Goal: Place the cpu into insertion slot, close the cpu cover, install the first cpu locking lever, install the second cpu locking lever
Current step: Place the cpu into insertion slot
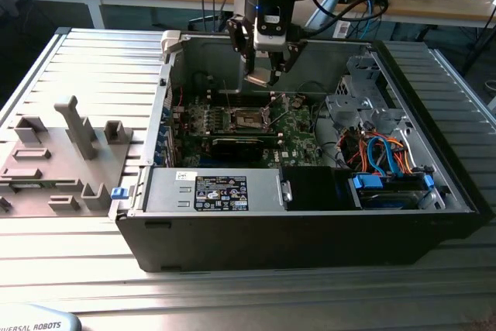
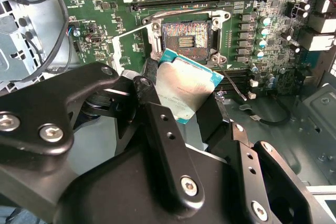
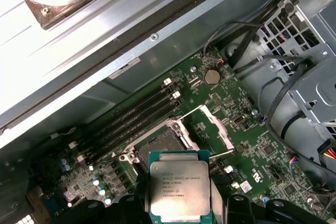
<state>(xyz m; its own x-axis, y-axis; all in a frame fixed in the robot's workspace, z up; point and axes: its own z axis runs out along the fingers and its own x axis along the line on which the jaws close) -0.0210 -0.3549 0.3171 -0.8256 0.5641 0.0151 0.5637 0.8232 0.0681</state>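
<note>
Pincer (image 1: 267, 74) pinching the cpu (image 3: 180, 190), above the bare insertion slot (image 2: 185, 38), cpu cover (image 3: 216, 125) standing open

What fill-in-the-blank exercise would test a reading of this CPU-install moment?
1. The tool holds the small flat square silvery-topped cpu ___ the green circuit board, not resting on it.
2. The small square black insertion slot with its thin silvery border is ___, with its contacts exposed.
3. The thin square silvery metal cpu cover stands ___, not lying over the slot.

Missing words: above; empty; open.
</note>
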